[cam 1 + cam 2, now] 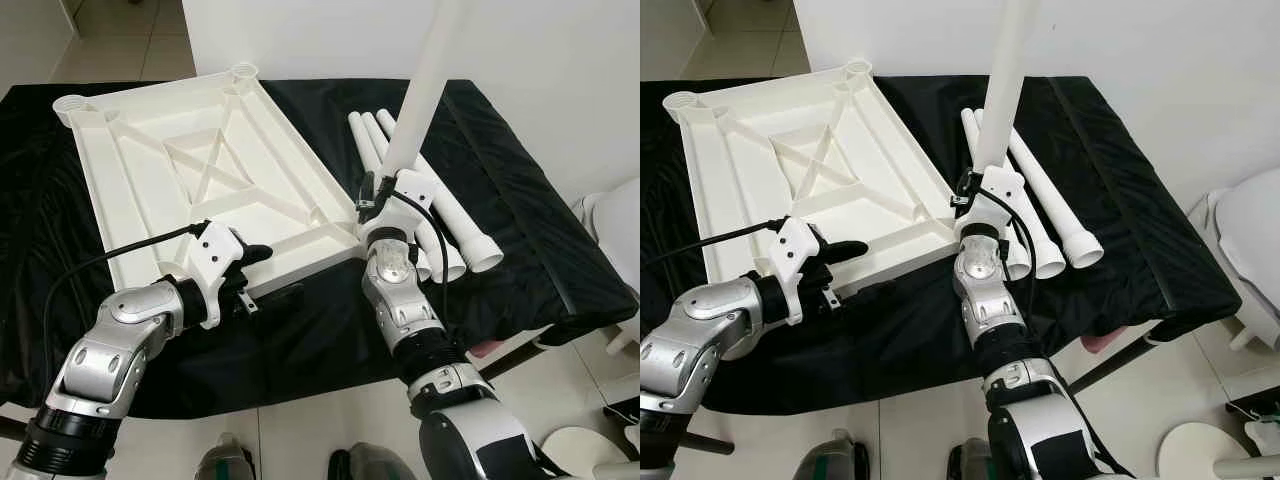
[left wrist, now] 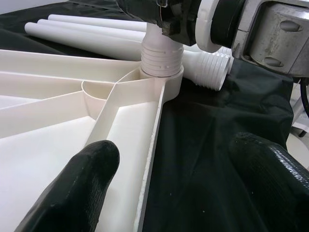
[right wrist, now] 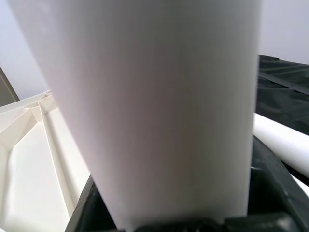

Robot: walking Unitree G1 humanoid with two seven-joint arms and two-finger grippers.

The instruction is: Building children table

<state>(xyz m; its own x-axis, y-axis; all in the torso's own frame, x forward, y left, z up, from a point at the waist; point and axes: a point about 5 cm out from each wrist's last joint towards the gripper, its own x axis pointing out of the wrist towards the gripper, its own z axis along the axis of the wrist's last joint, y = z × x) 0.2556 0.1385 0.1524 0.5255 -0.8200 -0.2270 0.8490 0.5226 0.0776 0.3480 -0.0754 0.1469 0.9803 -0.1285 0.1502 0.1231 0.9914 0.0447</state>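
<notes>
Left eye view: saw the white table top [image 1: 190, 170] lying upside down on the black-covered bench [image 1: 520, 180], likely so that its corner holes faced up for the legs. Saw one white leg [image 1: 420, 90] standing straight up at the near right corner, with the right jaws clamped on it low down. Guessed that gripping low kept the leg steady while its end went into the hole.

Right eye view: saw three spare legs [image 1: 1045, 215] lying side by side on the bench just beside the table top, close enough to be picked next. Saw empty round holes at the two far corners [image 1: 680, 100], so judged most of the job not yet done. Found the left jaws at the near edge of the table top, probably there to stop it from sliding or turning.

Left wrist view: looked along two black fingers [image 2: 82, 179] set wide apart, one over the table top and one over the black cloth, with the edge between them. Could not tell whether they touched it. Saw the leg's ridged end sitting in the corner hole [image 2: 164, 79], not all the way down.

Right wrist view: saw the leg up close, squeezed by dark jaws on both sides.
</notes>
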